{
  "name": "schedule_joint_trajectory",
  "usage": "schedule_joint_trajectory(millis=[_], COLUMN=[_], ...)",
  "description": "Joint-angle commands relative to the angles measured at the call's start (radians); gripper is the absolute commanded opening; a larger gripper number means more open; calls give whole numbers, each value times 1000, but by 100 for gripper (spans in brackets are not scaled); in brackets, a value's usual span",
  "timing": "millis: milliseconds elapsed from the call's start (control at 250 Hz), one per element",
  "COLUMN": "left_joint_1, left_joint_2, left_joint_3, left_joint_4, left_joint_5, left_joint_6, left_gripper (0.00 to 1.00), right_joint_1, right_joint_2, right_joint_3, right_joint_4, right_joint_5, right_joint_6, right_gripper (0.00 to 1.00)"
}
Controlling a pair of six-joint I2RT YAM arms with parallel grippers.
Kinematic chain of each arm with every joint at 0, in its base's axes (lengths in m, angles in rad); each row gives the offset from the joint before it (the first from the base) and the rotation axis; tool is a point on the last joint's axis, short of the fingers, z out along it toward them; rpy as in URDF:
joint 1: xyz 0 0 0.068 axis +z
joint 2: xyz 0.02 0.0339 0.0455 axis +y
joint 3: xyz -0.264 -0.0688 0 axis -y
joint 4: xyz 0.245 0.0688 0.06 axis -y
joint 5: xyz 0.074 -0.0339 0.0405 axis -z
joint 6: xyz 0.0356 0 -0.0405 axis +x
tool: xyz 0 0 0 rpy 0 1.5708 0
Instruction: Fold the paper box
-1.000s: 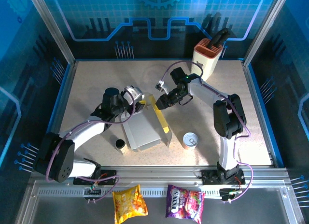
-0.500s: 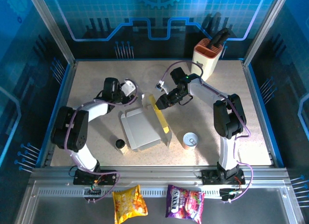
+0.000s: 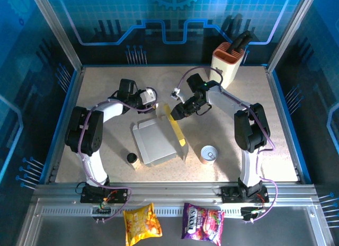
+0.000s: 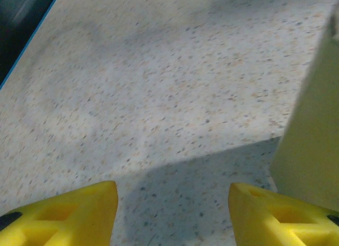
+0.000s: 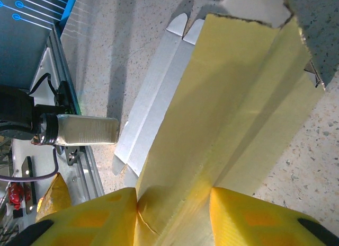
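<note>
**Overhead view, fold in progress.** The paper box (image 3: 155,144) lies near the middle of the counter (image 3: 95,92). Its grey-white inner panel is flat, and a yellow flap (image 3: 179,133) stands up along its right edge. Over the last second the left hand (image 3: 150,96) has come down near the box's far-left corner. It has drawn back toward the far edge of the counter as its arm swung round to the right, and the panel it was working now rests flat. In the wrist view its fingers (image 4: 63,211) are parted about halfway with only bare counter between them, so it holds nothing. The right hand (image 3: 177,113) has not shifted. Its fingers (image 5: 90,219) stay pinched on the far end of the yellow flap, with the card running between them. On this evidence one wall is being kept upright while the other sides remain unfolded, and the left hand looks free to take up another flap. A tin can (image 3: 210,153) stands near the box's near-right corner, apart from the flap.
</note>
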Motion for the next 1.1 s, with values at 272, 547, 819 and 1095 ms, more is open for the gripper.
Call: schedule_joint_trajectory(millis=[272,547,819,1095], left_joint_1=[-110,-125,-127,-127], left_joint_2=[-26,-50,-69,-41], left_joint_3=[-45,-50,-30,37], left_joint_4=[-46,-53,-108,-239], left_joint_5=[127,194,320,373], left_joint_6=[127,76,11,32], left_gripper=[58,49,51,42], right_joint_1=[0,-10,-11,-19], right_joint_2=[36,36,34,24], right_joint_3=[45,41,22,1], right_joint_4=[-31,-26,-14,-12], right_joint_5=[-2,-18,-41,-48], right_joint_6=[-5,-14,-27,-34], right_gripper=[42,40,40,39])
